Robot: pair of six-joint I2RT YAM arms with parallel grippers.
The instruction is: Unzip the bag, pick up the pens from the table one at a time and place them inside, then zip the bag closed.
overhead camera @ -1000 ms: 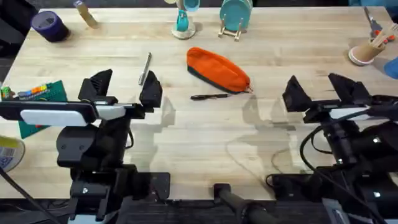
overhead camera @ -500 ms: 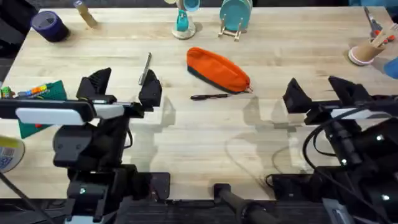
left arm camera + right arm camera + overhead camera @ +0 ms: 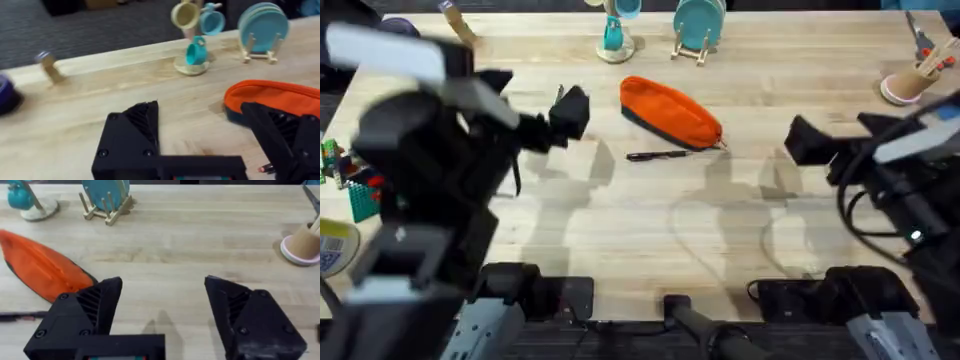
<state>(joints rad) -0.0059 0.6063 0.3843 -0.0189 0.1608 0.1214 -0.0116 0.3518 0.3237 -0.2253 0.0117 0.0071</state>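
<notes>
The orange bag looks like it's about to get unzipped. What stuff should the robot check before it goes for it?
1. Bag lying free on the table, nothing on top of it: ok.
2. Zipper shut, so unzipping comes first: it looks shut along the top in the wrist views, but the pull isn't clear: cannot tell.
3. Left gripper open and ready: ok.
4. Right gripper open and holding nothing: ok.
5. Black pen out of the way: not ok, it lies right beside the bag's near edge and could get bumped.
6. Silvery pen ready on the table: cannot tell, the left arm covers that spot.
</notes>
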